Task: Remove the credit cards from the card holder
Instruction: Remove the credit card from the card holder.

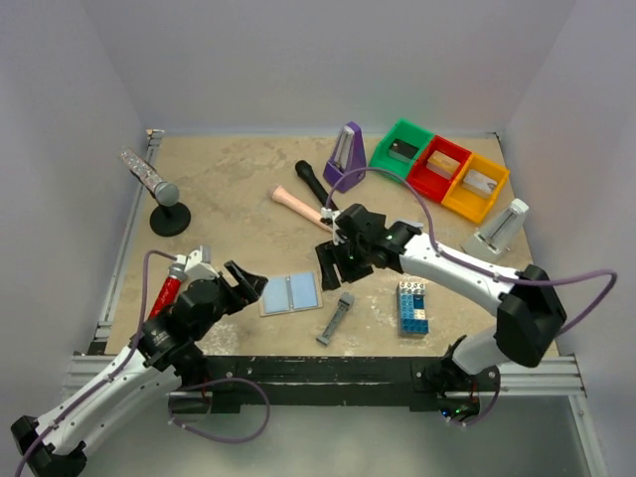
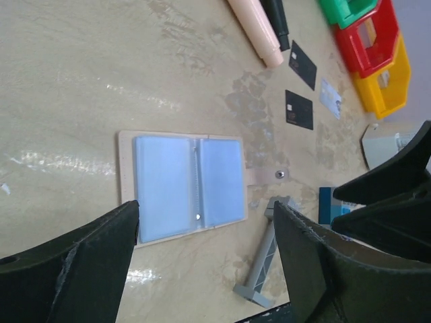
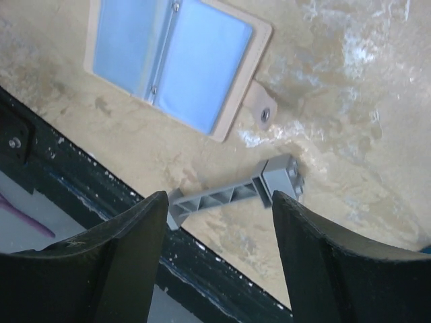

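The card holder point(image 1: 290, 293) lies open and flat on the table, two light-blue panels with pale edging, also seen in the left wrist view point(image 2: 182, 185) and the right wrist view point(image 3: 175, 60). Loose credit cards rest on the table beyond it: two black ones point(image 2: 302, 64) point(image 2: 299, 109) and a greyish one point(image 2: 330, 97). My left gripper point(image 1: 243, 281) point(image 2: 205, 269) hangs open just left of the holder, empty. My right gripper point(image 1: 338, 263) point(image 3: 215, 256) is open just right of the holder, above the grey bar, holding nothing.
A grey bar-shaped piece point(image 1: 336, 318) point(image 3: 232, 195) lies near the front edge, with a blue-and-white brick stack point(image 1: 412, 306) to its right. A black microphone, a purple metronome point(image 1: 346, 157) and green point(image 1: 402, 149), red point(image 1: 438, 167) and yellow point(image 1: 475, 186) bins sit behind. A microphone stand point(image 1: 164, 194) is at left.
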Controlling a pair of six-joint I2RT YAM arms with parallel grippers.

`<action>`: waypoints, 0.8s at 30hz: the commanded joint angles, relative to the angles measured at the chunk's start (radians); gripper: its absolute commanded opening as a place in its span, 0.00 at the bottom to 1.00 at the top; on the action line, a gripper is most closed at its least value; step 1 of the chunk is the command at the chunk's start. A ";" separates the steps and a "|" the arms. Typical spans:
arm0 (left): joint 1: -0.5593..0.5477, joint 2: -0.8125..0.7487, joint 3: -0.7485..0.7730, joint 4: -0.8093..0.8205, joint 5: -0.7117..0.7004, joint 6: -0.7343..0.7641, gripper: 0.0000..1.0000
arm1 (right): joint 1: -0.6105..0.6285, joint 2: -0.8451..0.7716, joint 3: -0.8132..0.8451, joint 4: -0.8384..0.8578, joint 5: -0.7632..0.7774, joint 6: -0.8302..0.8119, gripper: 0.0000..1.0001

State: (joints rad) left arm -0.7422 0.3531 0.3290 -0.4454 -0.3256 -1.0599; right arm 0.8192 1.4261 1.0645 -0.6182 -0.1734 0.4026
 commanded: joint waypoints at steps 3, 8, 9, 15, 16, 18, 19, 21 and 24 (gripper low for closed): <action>-0.003 0.056 0.030 -0.093 -0.003 0.014 0.83 | 0.000 0.178 0.156 -0.006 0.084 0.010 0.68; -0.003 0.064 0.004 -0.072 0.029 0.002 0.81 | -0.003 0.281 0.216 -0.032 0.103 0.016 0.68; -0.003 0.060 -0.004 -0.070 0.031 0.000 0.81 | -0.006 0.292 0.221 -0.034 0.103 0.015 0.67; -0.003 0.032 -0.036 -0.070 0.020 -0.005 0.80 | -0.028 0.367 0.253 -0.046 0.086 0.018 0.66; -0.003 0.032 -0.039 -0.072 0.017 -0.008 0.79 | -0.034 0.375 0.250 -0.037 0.071 0.018 0.65; -0.003 0.032 -0.045 -0.072 0.011 -0.011 0.79 | -0.041 0.387 0.244 -0.023 0.046 0.024 0.62; -0.003 0.033 -0.048 -0.072 0.008 -0.014 0.79 | -0.043 0.395 0.244 -0.020 0.037 0.024 0.60; -0.003 0.035 -0.053 -0.070 0.003 -0.021 0.79 | -0.046 0.411 0.244 -0.014 0.009 0.028 0.56; -0.003 0.034 -0.062 -0.058 0.003 -0.028 0.79 | -0.048 0.430 0.235 0.000 -0.026 0.035 0.50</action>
State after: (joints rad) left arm -0.7422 0.3923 0.2790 -0.5247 -0.3103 -1.0653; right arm 0.7753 1.8458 1.2755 -0.6418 -0.1329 0.4171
